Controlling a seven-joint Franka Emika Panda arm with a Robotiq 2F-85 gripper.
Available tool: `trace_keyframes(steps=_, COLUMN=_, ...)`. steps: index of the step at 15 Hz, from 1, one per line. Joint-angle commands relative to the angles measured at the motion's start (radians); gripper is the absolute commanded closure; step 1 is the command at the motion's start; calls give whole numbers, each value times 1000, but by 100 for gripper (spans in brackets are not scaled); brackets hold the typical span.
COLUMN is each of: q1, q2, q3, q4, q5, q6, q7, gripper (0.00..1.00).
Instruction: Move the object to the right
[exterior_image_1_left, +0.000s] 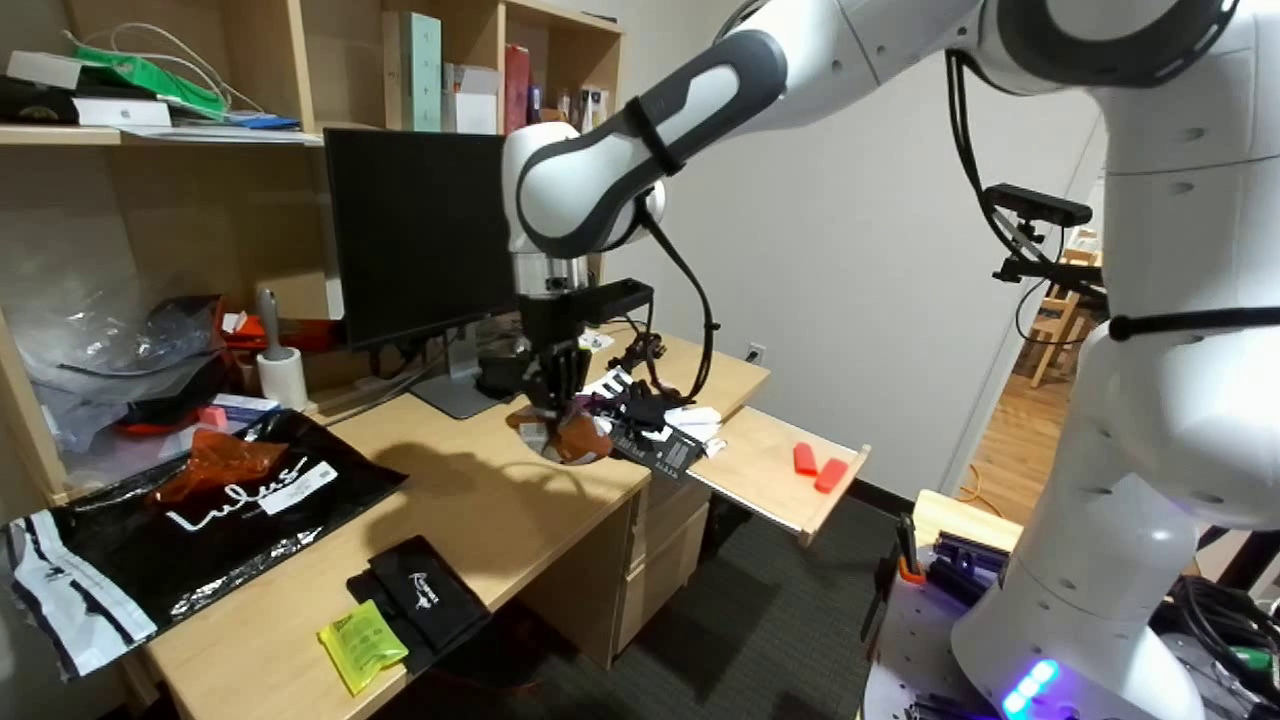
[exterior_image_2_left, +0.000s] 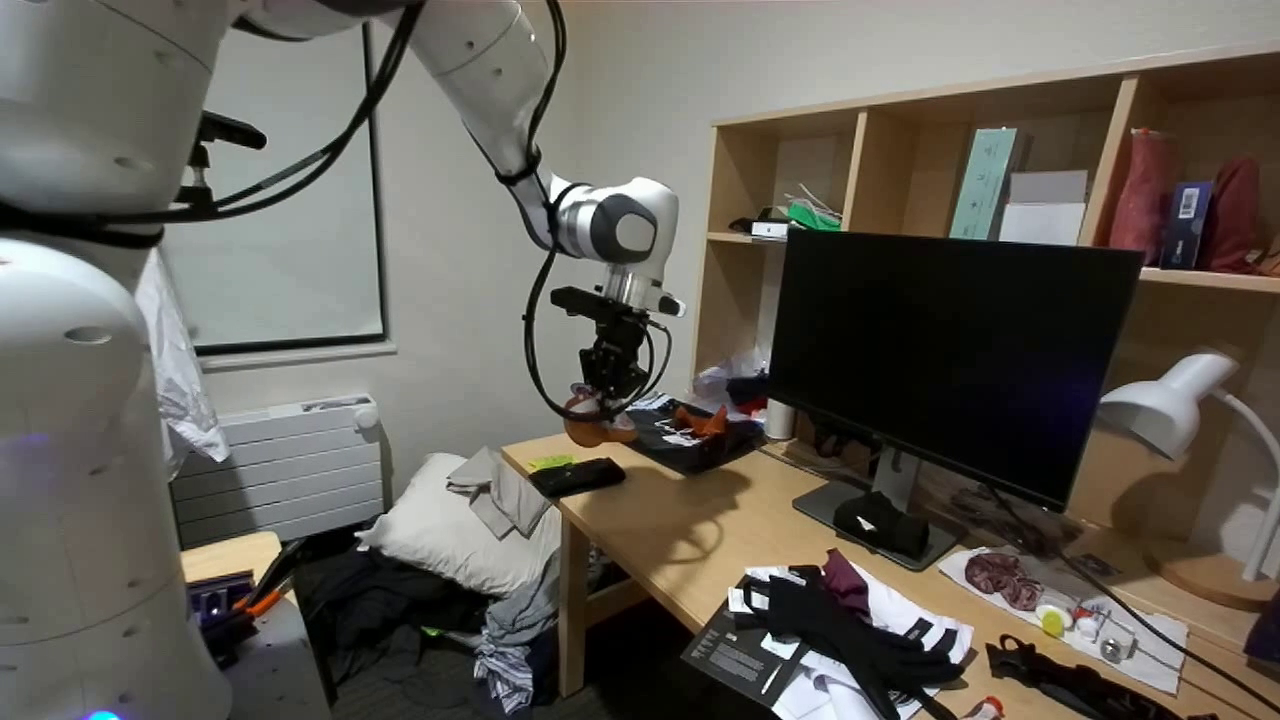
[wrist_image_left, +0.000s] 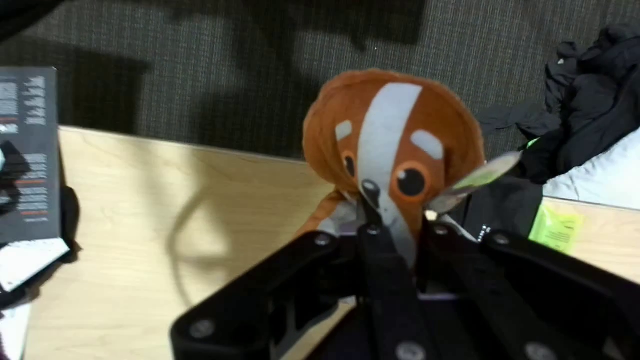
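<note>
The object is a small plush toy, reddish-brown with a white face stripe, white brows and dark eyes. It shows in both exterior views (exterior_image_1_left: 580, 440) (exterior_image_2_left: 590, 432) and fills the middle of the wrist view (wrist_image_left: 387, 125). My gripper (wrist_image_left: 400, 245) is shut on the toy's narrow lower face, and a tag sticks out beside it. In both exterior views the gripper (exterior_image_1_left: 556, 400) (exterior_image_2_left: 610, 392) points down with the toy hanging at its tips. The toy appears raised above the wooden desk (exterior_image_1_left: 470, 500), with a shadow below. The fingertips are partly hidden by the toy.
A monitor (exterior_image_2_left: 950, 360) stands at the desk's back. A black plastic bag (exterior_image_1_left: 250, 510), a black pouch (exterior_image_1_left: 425, 600) and a yellow-green packet (exterior_image_1_left: 362, 645) lie on the desk. Gloves and papers (exterior_image_2_left: 840, 640) lie at the other end. An open drawer (exterior_image_1_left: 760, 460) holds orange-red pieces (exterior_image_1_left: 830, 475).
</note>
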Motion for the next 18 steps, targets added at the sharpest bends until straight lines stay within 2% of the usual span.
trace_keyframes(steps=1, q1=-74, q2=-166, q3=-50, q4=-164, q5=-74, q6=-31, q7=-14, gripper=91)
trace_keyframes(steps=4, q1=-135, q2=-262, q3=-108, q4=-232, q5=-141, q6=-62, q7=0, gripper=91)
trace_keyframes(steps=7, q1=-185, q2=-309, q3=-138, q4=-248, q5=-138, q6=-104, q7=-49, gripper=92)
trace_keyframes(steps=10, q1=-153, q2=-289, q3=-92, q4=-227, q5=-71, q6=-107, q7=-114, gripper=91)
trace_keyframes(steps=11, q1=-185, q2=-289, q3=-123, q4=-224, q5=-110, q6=-106, q7=-75, gripper=89)
trace_keyframes(steps=15, q1=-150, q2=-286, q3=-81, q4=-224, q5=-90, q6=-106, q7=-83, gripper=89)
trace_keyframes(steps=18, q1=-173, q2=-279, q3=-102, q4=-216, q5=-91, q6=-121, q7=-109, gripper=92)
